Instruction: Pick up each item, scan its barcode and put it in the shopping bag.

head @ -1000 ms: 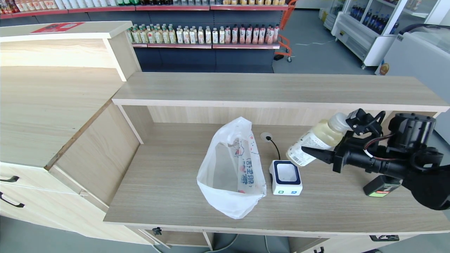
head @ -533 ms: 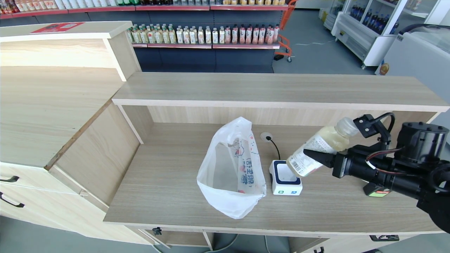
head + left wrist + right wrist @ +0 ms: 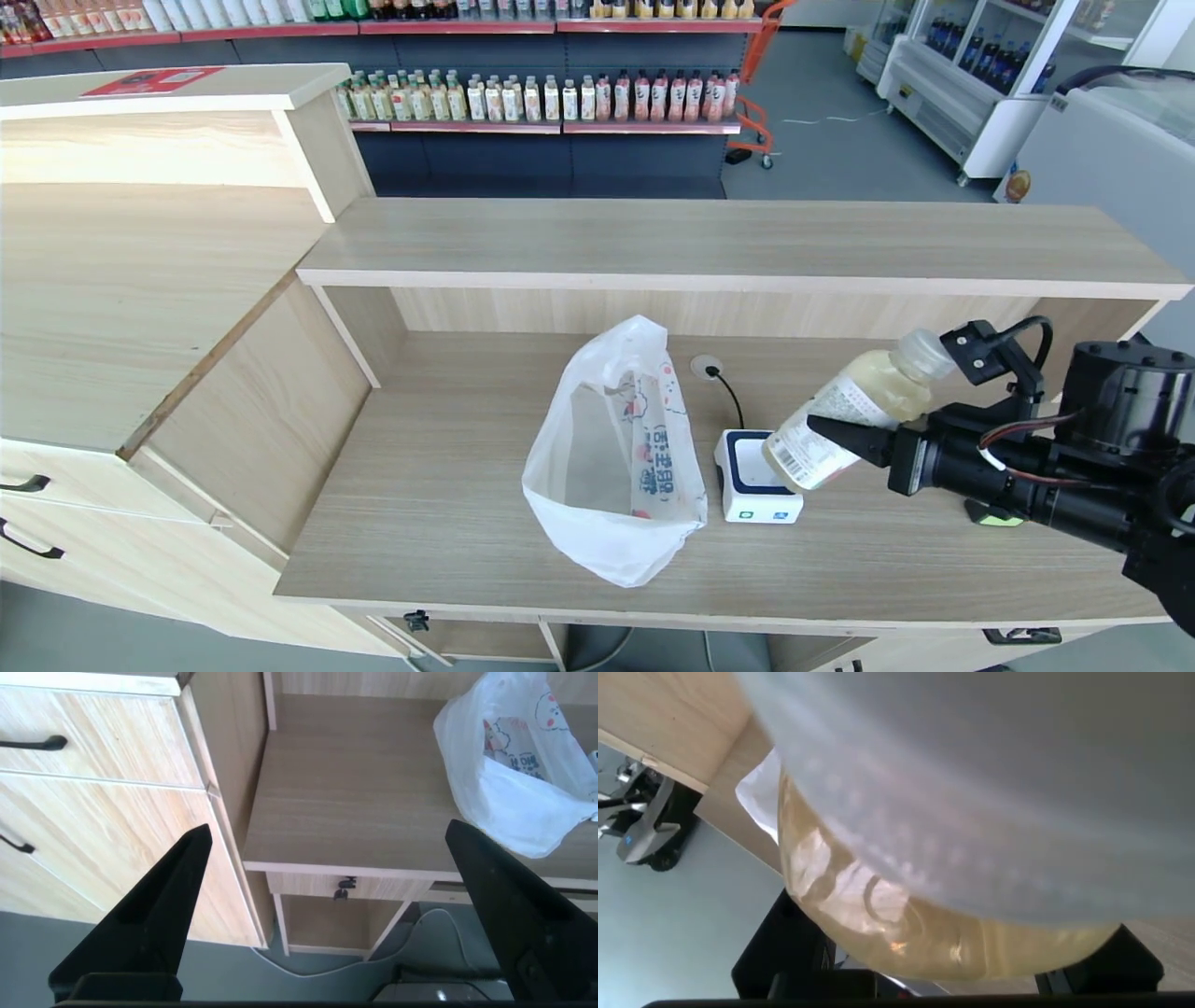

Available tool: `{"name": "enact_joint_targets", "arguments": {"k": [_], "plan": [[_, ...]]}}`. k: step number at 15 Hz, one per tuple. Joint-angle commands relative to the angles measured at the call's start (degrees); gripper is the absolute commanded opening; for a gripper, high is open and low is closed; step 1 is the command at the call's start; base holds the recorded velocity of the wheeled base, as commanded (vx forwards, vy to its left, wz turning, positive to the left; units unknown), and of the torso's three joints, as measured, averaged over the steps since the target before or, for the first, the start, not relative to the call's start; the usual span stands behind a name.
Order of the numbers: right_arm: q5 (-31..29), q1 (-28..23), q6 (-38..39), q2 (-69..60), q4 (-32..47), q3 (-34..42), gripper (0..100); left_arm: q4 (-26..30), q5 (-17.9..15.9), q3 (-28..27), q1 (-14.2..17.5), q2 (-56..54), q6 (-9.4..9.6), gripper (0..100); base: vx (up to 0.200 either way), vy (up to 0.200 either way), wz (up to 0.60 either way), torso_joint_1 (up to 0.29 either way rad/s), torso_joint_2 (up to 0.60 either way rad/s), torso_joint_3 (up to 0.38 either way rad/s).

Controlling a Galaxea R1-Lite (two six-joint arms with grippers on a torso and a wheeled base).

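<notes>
Progress:
- The drink bottle (image 3: 845, 415) is pinched in the right hand (image 3: 831, 422) and held clear of the tabletop (image 3: 448, 485), cap end tilted up and away. In the right wrist view its pale liquid (image 3: 924, 905) is seen close against the camera.
- The bottle's base end, with the barcode label, is held just above the window of the barcode scanner (image 3: 756, 474). The scan is judged to be the step in hand.
- Bagging of the bottle is not yet done. Whether anything already lies in the shopping bag (image 3: 611, 467) cannot be told.
- A small green-and-black item (image 3: 994, 513) is left on the tabletop, largely hidden behind the right arm. It is judged to be still to do.
- The left hand (image 3: 327, 831) is spread wide and empty, hanging off the tabletop's front corner, well apart from the bag.

Room:
- The bag stands just beside the scanner, on its left; its mouth is open upward and its rim is limp.
- A short path from scanner to bag is available over the scanner.
- Behind, room is closed by the back wall and the raised ledge (image 3: 728, 238); a cable (image 3: 730, 397) runs from there to the scanner.
- Bare tabletop is seen between the bag and the side panel (image 3: 280, 411); the front edge is open.
</notes>
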Motion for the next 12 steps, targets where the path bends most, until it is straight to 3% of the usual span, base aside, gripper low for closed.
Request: {"name": "enact_joint_targets", "arguments": {"k": [1, 3, 12], "plan": [[0.08, 0.54, 0.04, 0.15, 0.08, -0.44, 0, 0.00, 0.04, 0.00, -0.06, -0.02, -0.02, 100, 0.000, 0.200, 0.00, 0.002, 0.00, 0.007], [0.08, 1.86, 0.04, 1.55, 0.17, -1.58, 0, 0.00, 0.04, 0.00, -0.06, -0.02, -0.02, 100, 0.000, 0.200, 0.00, 0.027, 0.01, 0.000], [-2.65, 4.05, -2.95, 15.61, -0.27, -6.59, 0, 0.00, 0.04, 0.00, -0.06, -0.02, -0.02, 100, 0.000, 0.000, 0.00, 0.000, 0.00, 0.000]]}}
